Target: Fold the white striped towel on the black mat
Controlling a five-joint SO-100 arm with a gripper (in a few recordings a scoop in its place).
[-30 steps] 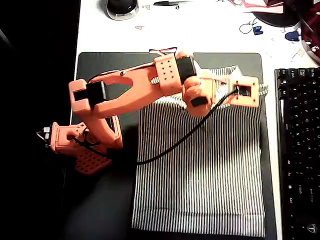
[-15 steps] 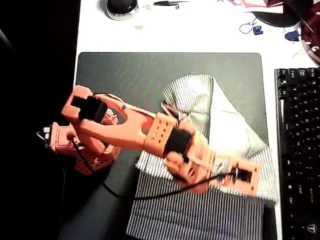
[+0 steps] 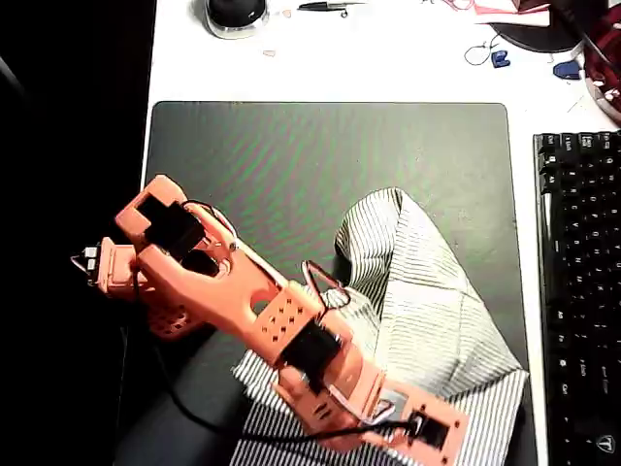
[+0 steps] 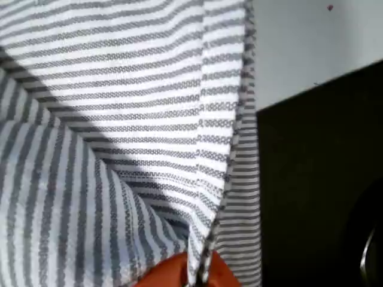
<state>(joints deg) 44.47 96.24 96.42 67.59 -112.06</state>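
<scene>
Pinched on the towel's hem, the gripper (image 4: 191, 276) shows in the wrist view as an orange tip at the bottom edge with the striped cloth caught in it and running up and away from it. From above, the orange arm (image 3: 243, 311) reaches from the mat's left edge down toward its near right corner, and its far end sits over the towel at the bottom of the picture.

The towel (image 3: 427, 301) lies on the right half of the mat (image 3: 291, 155). Its far part is lifted and carried toward the near edge, so it drapes in a loose, slanted flap over the flat part below. The far quarter of the mat is bare. A keyboard (image 3: 577, 291) lies just off the mat's right edge, on the white desk (image 3: 388, 58).

The step in hand looks like the first fold: bringing the far hem over to meet the near hem. The fold is skewed, with the flap bunched toward the middle rather than lying square. The next move calls for lowering the held hem onto the near edge, lined up with the hem beneath, then letting go without dragging the cloth askew.
</scene>
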